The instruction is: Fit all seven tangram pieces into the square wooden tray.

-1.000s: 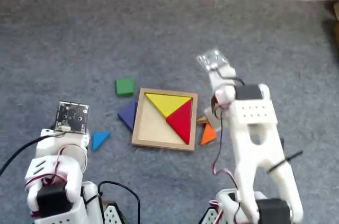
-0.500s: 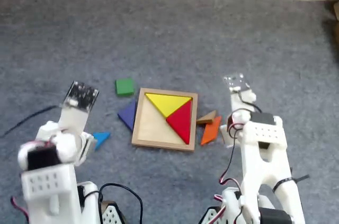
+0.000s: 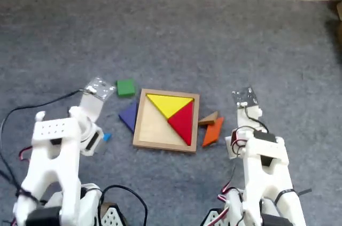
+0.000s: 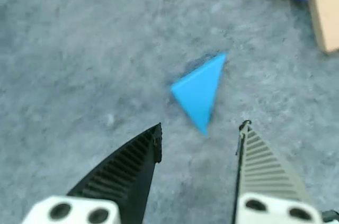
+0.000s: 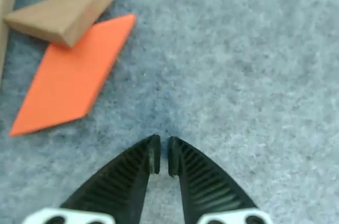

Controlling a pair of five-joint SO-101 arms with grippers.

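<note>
Left gripper (image 4: 201,126), jaws apart, hangs over the small blue triangle (image 4: 200,90), which lies flat on the carpet (image 3: 176,33) beside the wooden tray (image 3: 138,130). The piece is probably light, rigid and thin (low edges), so pinch across two sides. Right gripper (image 5: 160,147): jaws together, empty.

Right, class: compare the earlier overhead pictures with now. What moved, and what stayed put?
The left arm swung forward from its folded-back pose; the open left pincer now hangs over the light blue triangle. The right arm drew back from beside the tray, uncovering the orange piece; the right pincer is shut, empty. The yellow triangle, red triangle, green square and dark blue piece stayed put.
</note>
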